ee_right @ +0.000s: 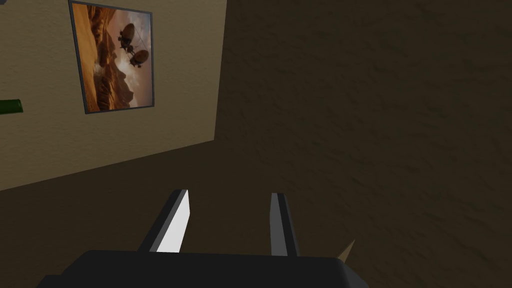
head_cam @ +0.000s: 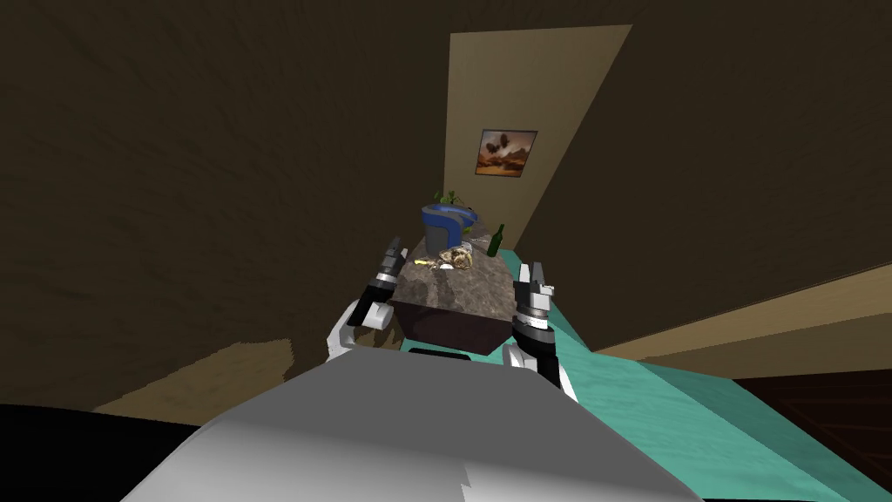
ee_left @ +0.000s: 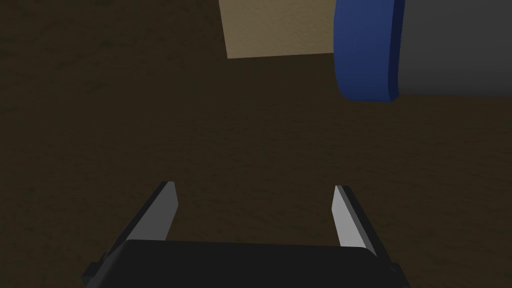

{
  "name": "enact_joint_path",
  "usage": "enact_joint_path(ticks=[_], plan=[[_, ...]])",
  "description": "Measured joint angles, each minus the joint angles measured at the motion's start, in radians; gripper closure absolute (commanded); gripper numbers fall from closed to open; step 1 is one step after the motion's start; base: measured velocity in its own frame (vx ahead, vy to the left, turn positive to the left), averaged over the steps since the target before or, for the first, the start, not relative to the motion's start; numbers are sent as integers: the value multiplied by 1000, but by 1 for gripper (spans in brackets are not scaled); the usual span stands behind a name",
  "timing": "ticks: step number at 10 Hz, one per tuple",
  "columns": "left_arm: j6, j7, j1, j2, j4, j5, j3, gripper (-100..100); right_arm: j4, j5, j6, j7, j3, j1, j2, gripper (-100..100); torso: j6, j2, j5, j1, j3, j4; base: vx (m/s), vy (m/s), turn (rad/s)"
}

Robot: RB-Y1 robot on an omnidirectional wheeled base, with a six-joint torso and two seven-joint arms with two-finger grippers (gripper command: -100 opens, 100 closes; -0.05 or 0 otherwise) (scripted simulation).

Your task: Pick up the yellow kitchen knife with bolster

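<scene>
— Knife?
— Yellow knife (head_cam: 422,261): a small sliver just left of centre in the head frame. It lies flat on the stone-topped desk (head_cam: 466,296), near the blue-rimmed grey pot (head_cam: 444,228).
— Hands?
— The left gripper (head_cam: 391,255) hangs at the desk's left edge, near the knife, fingers spread wide and empty. The right gripper (head_cam: 531,279) is at the right edge, fingers closer together, also empty.
— Step?
— Approach, I judge; no grasp yet. Next you'd tip the left hand down over the knife, set the fingers across it, lower, then close.
</scene>
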Motion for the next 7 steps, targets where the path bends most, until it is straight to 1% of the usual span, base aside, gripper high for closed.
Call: enact_joint_path(ticks=[2,3,5,7], plan=[[27,-3,-64,2,61,2,-13,-100,0,0,0,0,0,0,0,0,0,0,0,0,0,0,-11,24,-2],[53,-4,-94,3,83,3,-22,-100,0,0,0,0,0,0,0,0,0,0,0,0,0,0,-15,22,-3],[82,2,-146,17,135,12,-29,-100,0,0,0,0,0,0,0,0,0,0,0,0,0,0,-9,25,0],[119,-2,-207,9,189,11,-45,-100,0,0,0,0,0,0,0,0,0,0,0,0,0,0,-11,23,-1]])
